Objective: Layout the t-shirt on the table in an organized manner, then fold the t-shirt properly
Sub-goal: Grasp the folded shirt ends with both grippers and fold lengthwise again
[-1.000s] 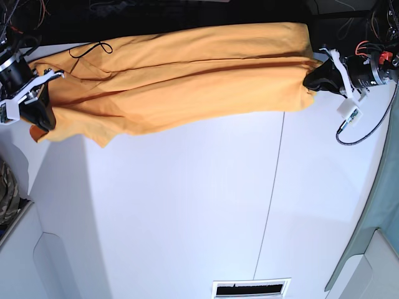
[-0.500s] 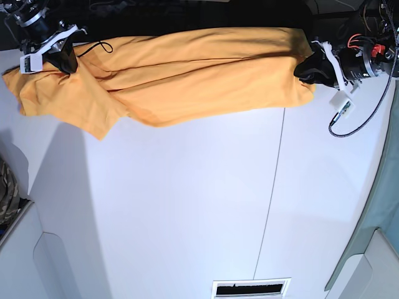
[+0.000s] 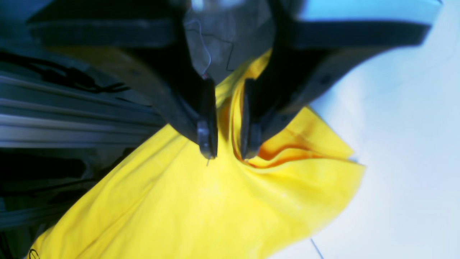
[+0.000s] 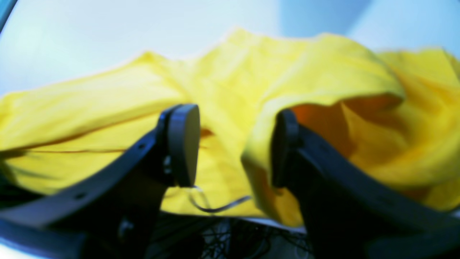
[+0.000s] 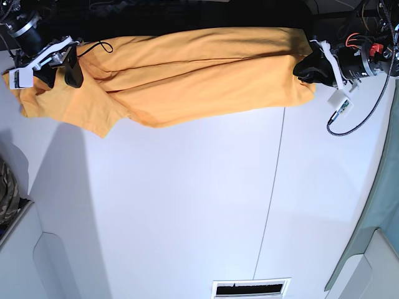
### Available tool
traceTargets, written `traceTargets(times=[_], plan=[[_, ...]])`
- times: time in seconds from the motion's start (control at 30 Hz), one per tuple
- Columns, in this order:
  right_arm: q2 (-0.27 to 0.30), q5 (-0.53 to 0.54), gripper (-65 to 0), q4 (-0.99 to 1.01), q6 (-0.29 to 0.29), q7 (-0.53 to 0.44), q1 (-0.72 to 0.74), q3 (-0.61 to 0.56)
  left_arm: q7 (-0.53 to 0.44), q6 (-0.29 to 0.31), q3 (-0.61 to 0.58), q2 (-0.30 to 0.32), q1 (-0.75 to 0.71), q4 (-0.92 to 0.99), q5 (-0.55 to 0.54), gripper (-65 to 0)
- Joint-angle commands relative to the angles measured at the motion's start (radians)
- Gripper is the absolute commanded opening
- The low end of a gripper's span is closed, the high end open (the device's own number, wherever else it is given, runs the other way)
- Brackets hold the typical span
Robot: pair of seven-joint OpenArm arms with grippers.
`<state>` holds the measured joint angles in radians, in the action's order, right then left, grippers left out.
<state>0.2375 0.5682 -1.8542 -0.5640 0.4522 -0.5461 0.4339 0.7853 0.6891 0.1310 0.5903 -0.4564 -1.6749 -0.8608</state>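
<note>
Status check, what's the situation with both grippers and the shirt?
Right gripper open, jaws astride a shirt fold. Left gripper parted slightly, cloth between pads. Shirt stretched along table far edge. Nothing in the way.

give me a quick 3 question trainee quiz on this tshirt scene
1. True or false: the t-shirt lies stretched along the far edge of the table.
2. Which hand has its fingers spread wider: A) the left hand, B) the right hand?
3. Fill in: the thin dark seam in the tabletop runs nearer the ___ hand's end of the shirt.

Key
1. True.
2. B. In the wrist views the right hand's fingers stand well apart, while the left hand's have only a narrow gap with a fold of cloth between them.
3. left.
</note>
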Motion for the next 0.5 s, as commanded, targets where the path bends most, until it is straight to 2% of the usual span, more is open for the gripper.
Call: traceTargets(times=[0.0,0.1,0.2,0.23,0.37,0.47], plan=[[0.004,0.019,-35.6,-0.048,-0.008,-0.013,-0.003,0.01,-0.018,0.009,0.008,0.016,0.002,-0.013,-0.018,-49.8],[-0.003,0.018,-35.6,-0.109,-0.008,0.029,-0.003,0.011,-0.018,0.009,0.008,0.016,0.001,-0.013,-0.017,-48.5],[-0.003,0.019,-35.6,-0.117,-0.008,0.031,-0.003,0.011,-0.014,0.009,0.009,0.017,-0.002,-0.013,-0.013,-38.6],[-0.006,0.019,-35.6,-0.117,-0.008,0.031,-0.003,0.011,-0.014,0.009,0.009,0.017,-0.002,-0.013,-0.005,-37.6],[-0.008,0.019,-35.6,-0.117,-0.008,0.028,-0.003,0.011,-0.016,0.009,0.017,0.017,-0.002,-0.013,0.023,-37.6],[-0.008,0.009,-35.7,-0.112,-0.008,-0.011,0.003,0.011,-0.03,0.009,0.057,0.016,-0.002,-0.013,-0.026,-37.6]])
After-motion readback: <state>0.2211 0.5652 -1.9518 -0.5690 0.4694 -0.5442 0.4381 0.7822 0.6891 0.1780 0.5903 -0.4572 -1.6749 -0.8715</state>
